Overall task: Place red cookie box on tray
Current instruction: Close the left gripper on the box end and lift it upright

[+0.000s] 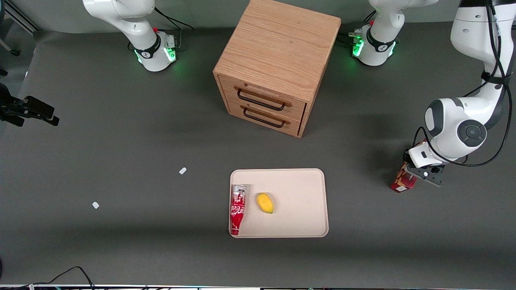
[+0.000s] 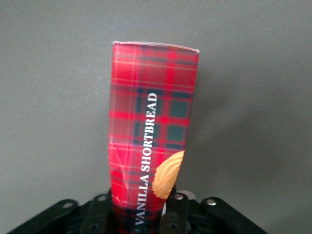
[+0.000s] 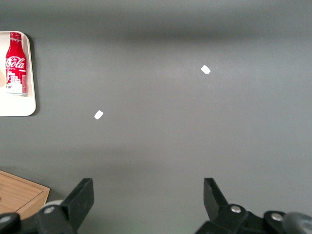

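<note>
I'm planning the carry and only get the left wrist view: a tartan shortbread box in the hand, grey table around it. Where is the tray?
Observer: The tray lies mid-table, in front of the drawer cabinet; the hand grips the red cookie box at the working arm's end.
Operator: Anything on it?
Observer: A red soda bottle lies along one short edge, with a yellow fruit beside it.
Operator: Room left?
Observer: The tray's part toward the hand is bare.

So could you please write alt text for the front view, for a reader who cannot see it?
The gripper is shut on the red cookie box at the working arm's end of the table, apart from the tray. The tray holds a soda bottle and a yellow fruit, nearer the camera than the wooden cabinet.
</note>
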Robot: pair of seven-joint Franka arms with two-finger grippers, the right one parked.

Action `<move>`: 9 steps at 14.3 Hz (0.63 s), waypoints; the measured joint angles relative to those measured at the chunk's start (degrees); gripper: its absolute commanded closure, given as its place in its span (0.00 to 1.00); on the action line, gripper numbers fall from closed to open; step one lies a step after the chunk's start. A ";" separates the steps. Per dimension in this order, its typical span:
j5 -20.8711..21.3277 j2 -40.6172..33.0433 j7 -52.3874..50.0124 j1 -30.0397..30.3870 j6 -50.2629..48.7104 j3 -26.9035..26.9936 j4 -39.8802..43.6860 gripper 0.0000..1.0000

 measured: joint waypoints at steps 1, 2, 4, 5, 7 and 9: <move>-0.33 -0.04 0.01 0.00 0.00 0.01 0.02 1.00; -0.56 -0.04 0.02 0.01 -0.01 0.02 0.07 1.00; -1.00 -0.20 0.02 0.01 -0.75 0.03 0.51 1.00; -1.11 -0.41 0.02 0.01 -2.32 0.03 1.40 1.00; -2.07 -1.48 -0.17 0.00 -7.50 0.02 4.54 1.00; -3.57 -3.12 -2.20 -0.10 -15.07 -0.14 9.59 1.00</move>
